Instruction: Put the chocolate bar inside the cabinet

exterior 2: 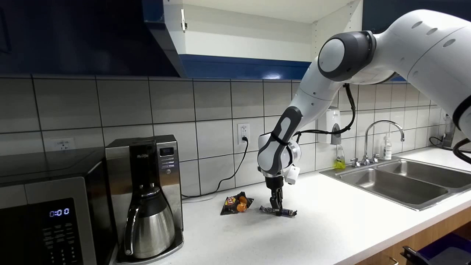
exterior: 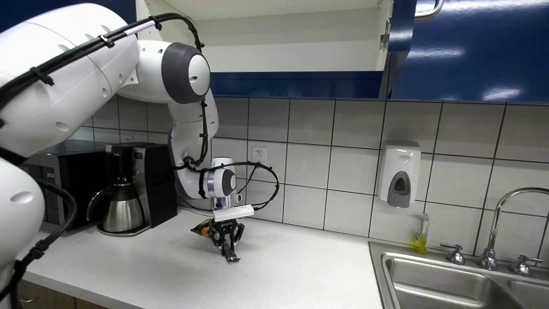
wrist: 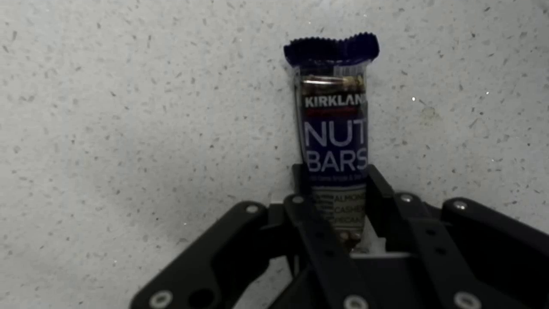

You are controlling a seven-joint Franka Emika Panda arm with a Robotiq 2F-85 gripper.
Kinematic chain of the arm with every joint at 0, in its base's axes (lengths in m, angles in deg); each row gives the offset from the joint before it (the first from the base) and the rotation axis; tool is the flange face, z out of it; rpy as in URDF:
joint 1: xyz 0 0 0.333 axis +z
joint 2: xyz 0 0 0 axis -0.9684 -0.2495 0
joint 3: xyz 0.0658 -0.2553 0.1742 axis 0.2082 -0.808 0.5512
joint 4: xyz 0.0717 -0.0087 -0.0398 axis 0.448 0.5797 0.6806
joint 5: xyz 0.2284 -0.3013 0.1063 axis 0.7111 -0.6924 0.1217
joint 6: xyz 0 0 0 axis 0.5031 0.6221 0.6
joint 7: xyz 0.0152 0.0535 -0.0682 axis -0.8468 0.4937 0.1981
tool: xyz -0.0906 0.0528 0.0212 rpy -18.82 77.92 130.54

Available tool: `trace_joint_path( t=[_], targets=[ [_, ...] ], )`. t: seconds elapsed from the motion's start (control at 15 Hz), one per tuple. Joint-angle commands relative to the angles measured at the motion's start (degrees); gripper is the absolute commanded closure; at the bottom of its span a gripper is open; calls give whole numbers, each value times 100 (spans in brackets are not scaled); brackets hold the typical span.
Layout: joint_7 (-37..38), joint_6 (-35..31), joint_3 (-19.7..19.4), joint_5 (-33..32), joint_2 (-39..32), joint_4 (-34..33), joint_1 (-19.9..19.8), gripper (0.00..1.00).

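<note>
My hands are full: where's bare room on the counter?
Bare counter: between the nut bar and the sink, and from the bar to the front edge. Crowded: around the hand at the bar, with the snack bag close by, toward the coffee maker.

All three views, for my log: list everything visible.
Counter: 1, white, centre
Snack bag: 1, black-orange, on counter
Nut bar: 1, blue, near snack bag
Open cabinet: 1, blue, above counter
Microwave: 1, black-silver, on counter
Coffee maker: 1, black-silver, beside microwave
Carafe: 1, silver, in coffee maker
Outlets: at least 2, white, on wall
Soap dispenser: 1, white, on wall
Bottle: 1, yellow liquid, by sink
Pump bottle: 1, pale, by sink
Sink: 1, silver, in counter
Faucet: 1, silver, at sink
Arm: 1, white, over counter
Tool: 1, black, gripping nut bar
</note>
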Motion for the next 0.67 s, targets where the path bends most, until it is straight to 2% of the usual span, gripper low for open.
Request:
trace_joint_path(
  t=[0.0,0.6],
  targets=[
    [17,179,-45,-126,9,-113,55,91],
    [588,188,-176,-112,243,19,307,91]
  ],
)
